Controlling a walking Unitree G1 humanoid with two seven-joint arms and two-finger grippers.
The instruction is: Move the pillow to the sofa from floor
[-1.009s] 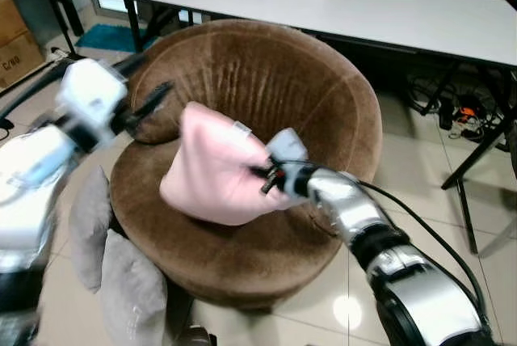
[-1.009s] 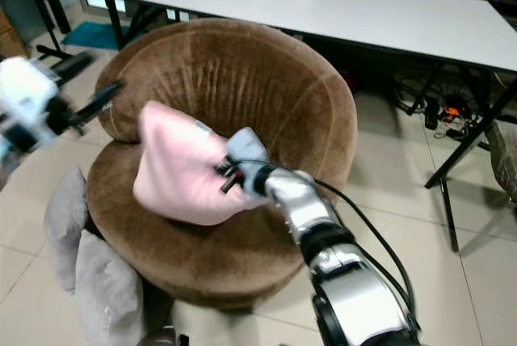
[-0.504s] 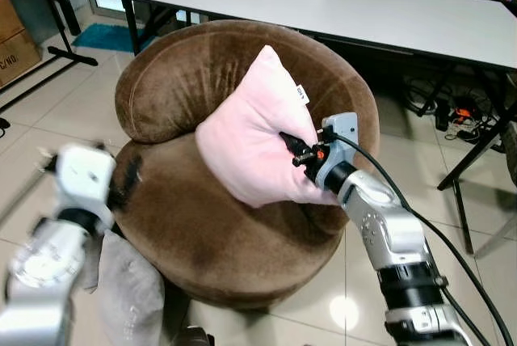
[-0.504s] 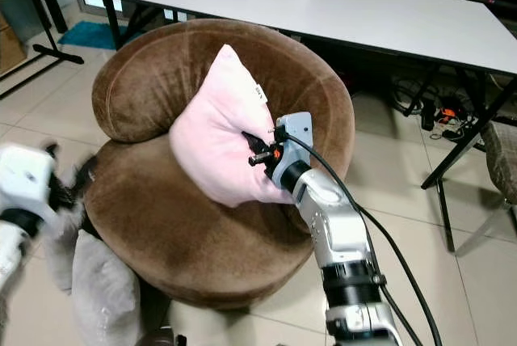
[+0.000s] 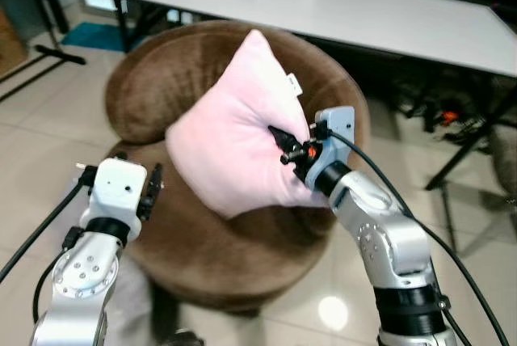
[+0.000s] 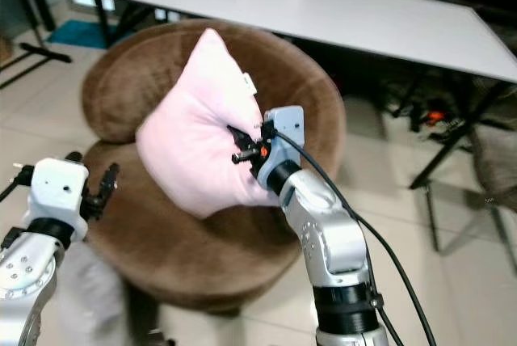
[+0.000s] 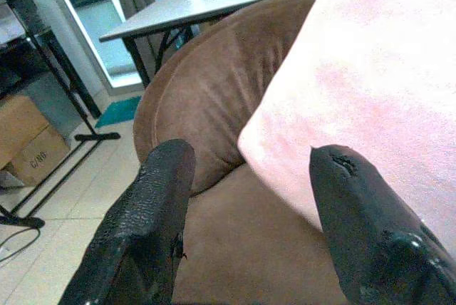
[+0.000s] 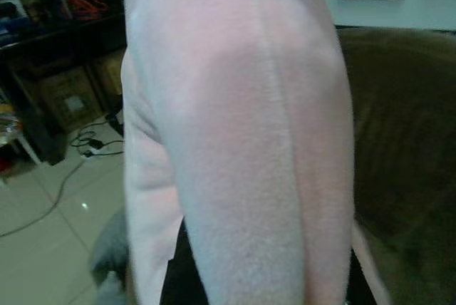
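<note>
Right gripper (image 5: 284, 145) raised, fingers clamped (arm bent at elbow); left gripper (image 7: 246, 169) low, fingers spread.

My head views are evenly bright but softly blurred, with ceiling light glaring off the floor tiles (image 5: 333, 312). My wrist views look dimmer, their close foreground perhaps out of focus.

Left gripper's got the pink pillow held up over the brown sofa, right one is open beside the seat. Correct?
Sides are swapped. The right gripper holds the pink pillow up over the brown sofa; the left gripper is open beside the seat. The left eye view shows both, and the left wrist view shows its fingers apart.
</note>
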